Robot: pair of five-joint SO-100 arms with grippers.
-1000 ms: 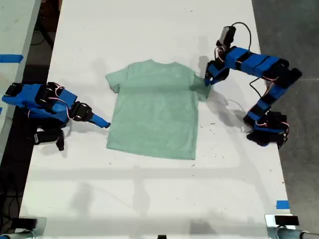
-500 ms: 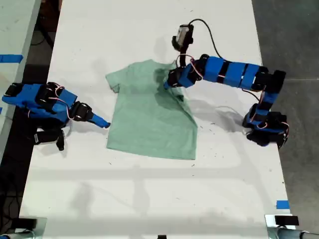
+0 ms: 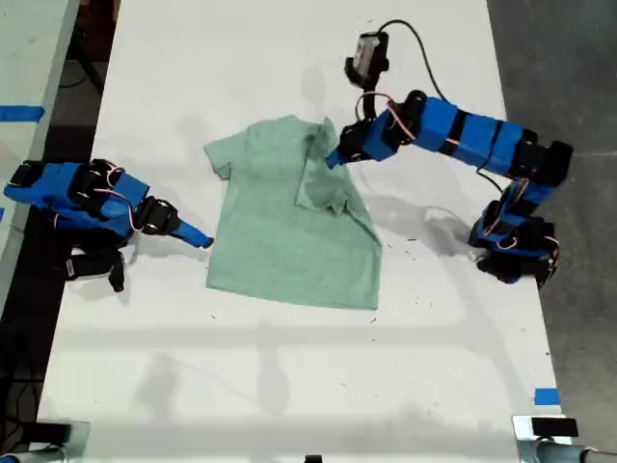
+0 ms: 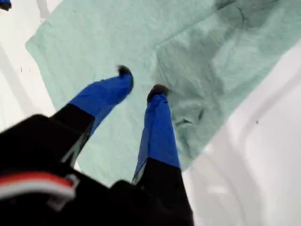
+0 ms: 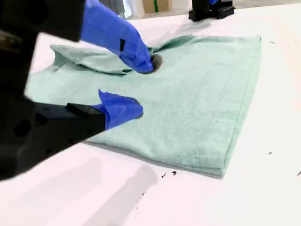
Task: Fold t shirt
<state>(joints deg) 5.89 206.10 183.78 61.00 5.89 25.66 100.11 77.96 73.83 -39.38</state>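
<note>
Hovering my first pincer [image 4: 139, 85] open and empty over the folded-in sleeve of the t shirt [image 3: 289, 227] mid-tabletop [image 3: 289, 386], second pincer [image 5: 141, 87] open at its edge; that loose sleeve could flop back.

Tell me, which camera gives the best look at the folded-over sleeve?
The first wrist view: the folded sleeve lies right below my first gripper, creases clear. The exterior view shows it whole but small; the second wrist view only a distant bunched edge.
</note>
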